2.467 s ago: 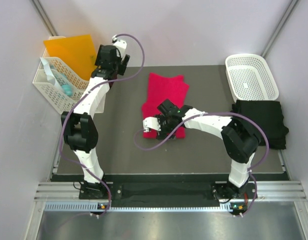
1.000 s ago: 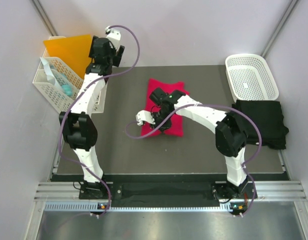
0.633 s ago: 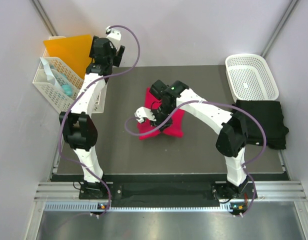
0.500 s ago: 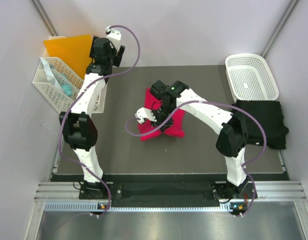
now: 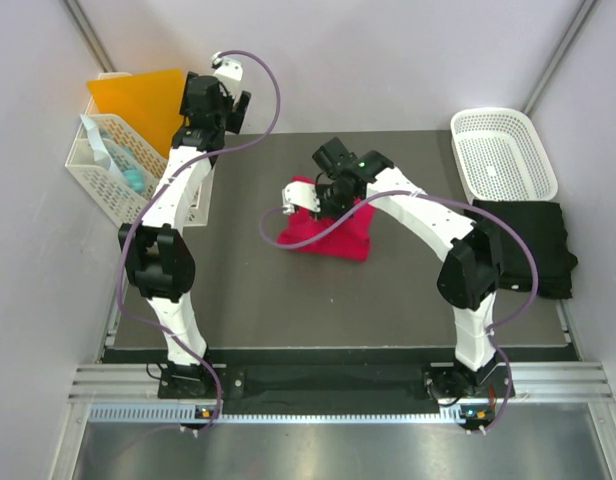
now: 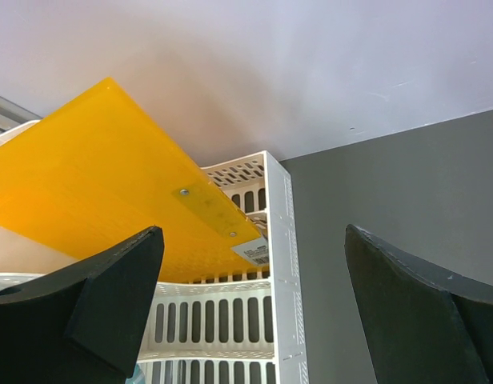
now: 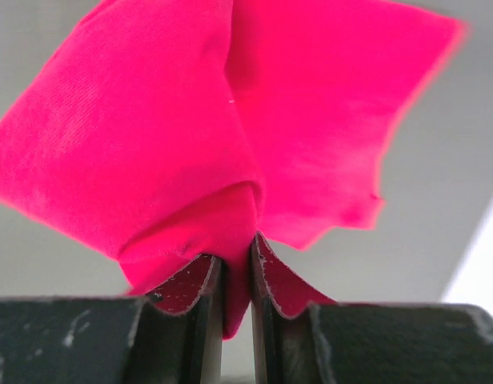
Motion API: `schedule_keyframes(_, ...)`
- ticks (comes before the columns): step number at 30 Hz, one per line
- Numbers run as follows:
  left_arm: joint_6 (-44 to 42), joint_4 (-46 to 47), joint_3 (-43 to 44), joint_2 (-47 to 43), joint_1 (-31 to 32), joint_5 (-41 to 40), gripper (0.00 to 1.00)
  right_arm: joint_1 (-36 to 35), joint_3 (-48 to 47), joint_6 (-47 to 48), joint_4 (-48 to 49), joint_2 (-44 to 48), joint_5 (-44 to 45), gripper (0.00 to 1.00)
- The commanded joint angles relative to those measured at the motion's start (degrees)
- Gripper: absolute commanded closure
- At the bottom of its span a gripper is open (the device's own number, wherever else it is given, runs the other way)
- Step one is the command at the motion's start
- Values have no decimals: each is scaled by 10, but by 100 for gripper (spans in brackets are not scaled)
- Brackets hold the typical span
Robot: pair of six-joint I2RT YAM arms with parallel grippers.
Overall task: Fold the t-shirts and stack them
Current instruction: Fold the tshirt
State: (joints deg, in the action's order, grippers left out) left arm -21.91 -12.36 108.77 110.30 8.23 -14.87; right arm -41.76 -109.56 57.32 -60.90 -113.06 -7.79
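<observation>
Noted right end effector (image 5: 321, 196) over mid-counter, jaws pinched nearly together on a bunched fold of the red shirt (image 5: 328, 238). Confirmed in right wrist view: cloth squeezed between the fingertips (image 7: 200, 276), rest of the shirt spreading away in loose lobes. From above: part of the shirt raised at the grip, remainder rumpled on the counter (image 5: 238, 300) directly below and just nearer than the grip.

Found left end effector (image 5: 210, 98) raised at the far-left corner, jaws spread wide, holding nothing, facing the orange board (image 6: 94, 184) and the left basket (image 6: 238, 320).

Located black shirt (image 5: 523, 245) folded flat at the right counter edge, just beside the right basket (image 5: 503, 150) on its near side, well apart from the red shirt.

Judged step: folding of the red shirt under way; stacking not yet done.

Handling, judged from look only:
- Light, limp, no stiffness; sags and drapes from whatever point is pinched. Expect bunching from a single-point hold, not a clean carried edge.
- Not fragile. Secure in a tight pinch, but liable to shed a ply if only the top layer is caught.
- Best taken at a hem or corner of the folded edge, through all plies, kept low so the free part drags flat.
- For stacking onto the black shirt: hold at two corners if both arms reach, to keep the shape.
- Risks: fold opening on release; sleeve trailing outside the outline.
</observation>
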Motion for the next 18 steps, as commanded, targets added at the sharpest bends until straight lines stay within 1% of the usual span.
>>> schedule_keyframes(1, 17, 29, 14, 3, -1, 7, 1, 8, -58, 23, 55, -14, 62, 94)
schedule_keyframes(6, 19, 27, 29, 16, -1, 8, 1, 16, -31, 53, 97, -22, 76, 92)
schedule_keyframes(7, 20, 27, 31, 18, -1, 9, 1, 16, -25, 60, 104, -23, 91, 92)
schedule_keyframes(18, 2, 37, 41, 29, -1, 20, 1, 20, 2, 64, 161, -63, 96, 89)
